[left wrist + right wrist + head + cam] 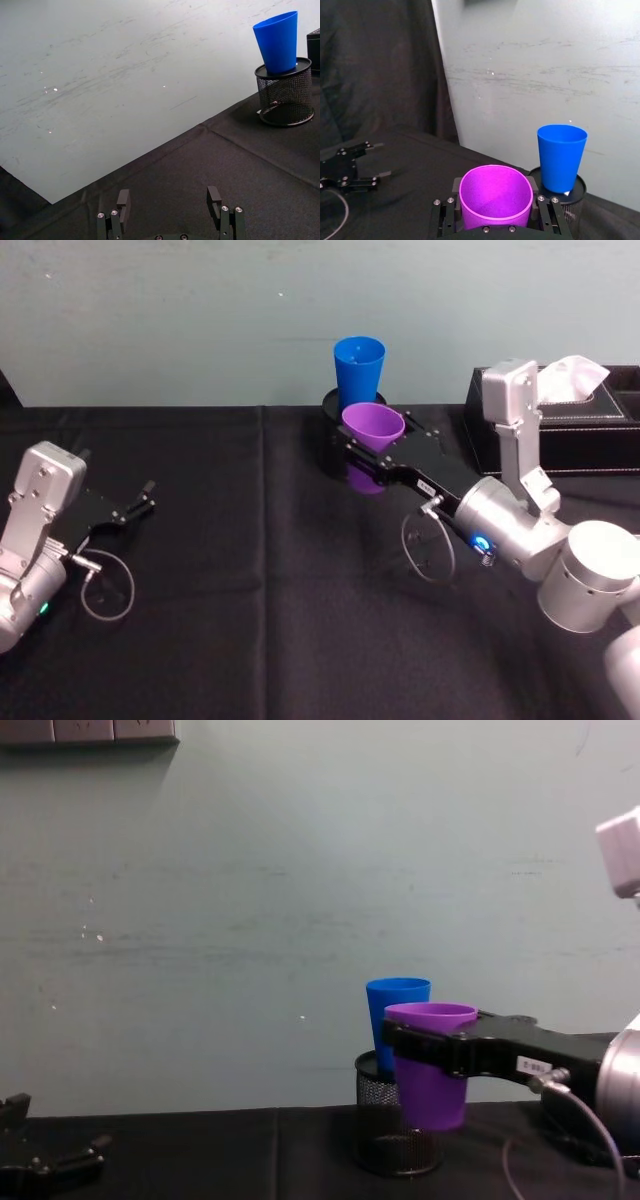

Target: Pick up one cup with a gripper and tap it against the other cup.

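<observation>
Idling at the left of the desk (pixel 250 630), the left end effector (pixel 140 498) gapes empty. The right end effector (pixel 378 458) clamps the upright purple cup (pixel 373 425) aloft. The blue cup (pixel 359 362) stands just beyond it, straight ahead on the mesh holder (pixel 285 97).

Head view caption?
Right tool holds purple plastic tumbler near blue plastic tumbler on black mesh holder; left tool open, aside.

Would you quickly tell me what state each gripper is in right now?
Left gripper: open, holding nothing.
Right gripper: closed on the purple cup, held up near the blue cup.
</observation>
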Motion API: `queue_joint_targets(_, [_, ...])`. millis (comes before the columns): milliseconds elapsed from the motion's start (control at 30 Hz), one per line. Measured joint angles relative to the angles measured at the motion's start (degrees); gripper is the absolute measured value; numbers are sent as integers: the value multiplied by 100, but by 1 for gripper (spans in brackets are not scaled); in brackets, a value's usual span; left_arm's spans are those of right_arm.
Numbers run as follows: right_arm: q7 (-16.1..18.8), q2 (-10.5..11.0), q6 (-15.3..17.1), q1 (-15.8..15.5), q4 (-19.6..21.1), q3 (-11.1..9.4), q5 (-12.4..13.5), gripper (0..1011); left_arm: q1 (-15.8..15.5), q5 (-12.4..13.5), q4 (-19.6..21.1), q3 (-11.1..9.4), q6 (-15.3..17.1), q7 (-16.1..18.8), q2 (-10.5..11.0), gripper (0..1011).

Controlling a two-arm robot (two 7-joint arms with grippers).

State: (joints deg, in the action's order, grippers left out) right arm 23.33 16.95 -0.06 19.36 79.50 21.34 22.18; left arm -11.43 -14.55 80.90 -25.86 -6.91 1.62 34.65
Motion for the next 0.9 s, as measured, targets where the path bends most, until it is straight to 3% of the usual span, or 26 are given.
queue_joint_targets(433, [-3,-452,-414,717,-1186,122,-269,735,0,0,0,0,0,0,0,1000])
queue_joint_targets(900, [14,-799,-639,1184,-1929,41,-374,735,0,0,0,0,0,0,0,1000])
